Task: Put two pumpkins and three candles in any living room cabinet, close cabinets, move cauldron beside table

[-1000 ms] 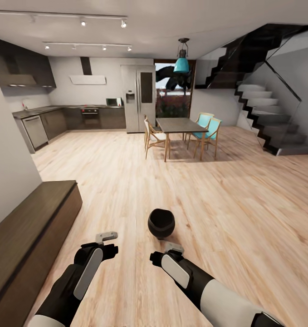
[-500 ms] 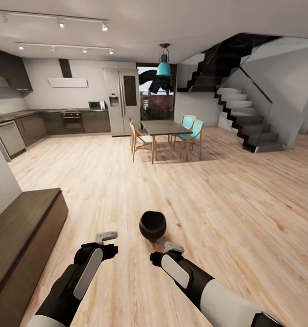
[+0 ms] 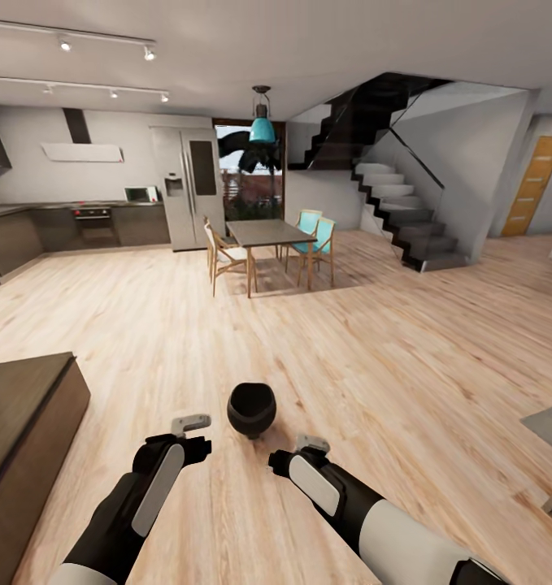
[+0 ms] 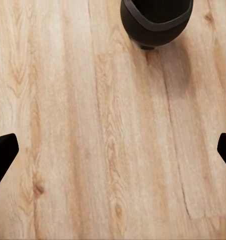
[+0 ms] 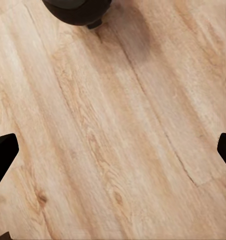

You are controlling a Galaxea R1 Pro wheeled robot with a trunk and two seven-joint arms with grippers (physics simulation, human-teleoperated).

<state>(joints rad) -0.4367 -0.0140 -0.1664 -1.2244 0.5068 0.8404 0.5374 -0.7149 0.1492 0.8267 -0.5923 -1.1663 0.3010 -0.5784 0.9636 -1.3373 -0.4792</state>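
Right ahead of the robot, the cauldron (image 3: 251,409) stands upright on the pale wooden floor (image 3: 373,357), a little beyond and between the two grippers. It is a small, round, black pot with a wide open mouth, a thick rim and short feet, and it casts a soft shadow on the boards. In the left wrist view the cauldron (image 4: 156,21) sits past the fingertips with bare planks between; in the right wrist view its underside and one foot (image 5: 79,11) show at the picture's edge.

Both arms reach forward low over the floor. The left gripper (image 3: 190,424) and the right gripper (image 3: 312,444) each have their fingers spread wide and grasp nothing; neither touches the pot.

To the robot's left, the end of a long, low dark brown cabinet (image 3: 28,422) lies near the left arm, its top bare. The corner of a low grey table shows at the right. Around the cauldron the floor lies open on every side. Farther off stand a dining table (image 3: 259,236) with wooden and teal chairs, a steel fridge (image 3: 186,187), dark kitchen units (image 3: 56,227), a staircase (image 3: 397,211) and an orange door (image 3: 532,185).
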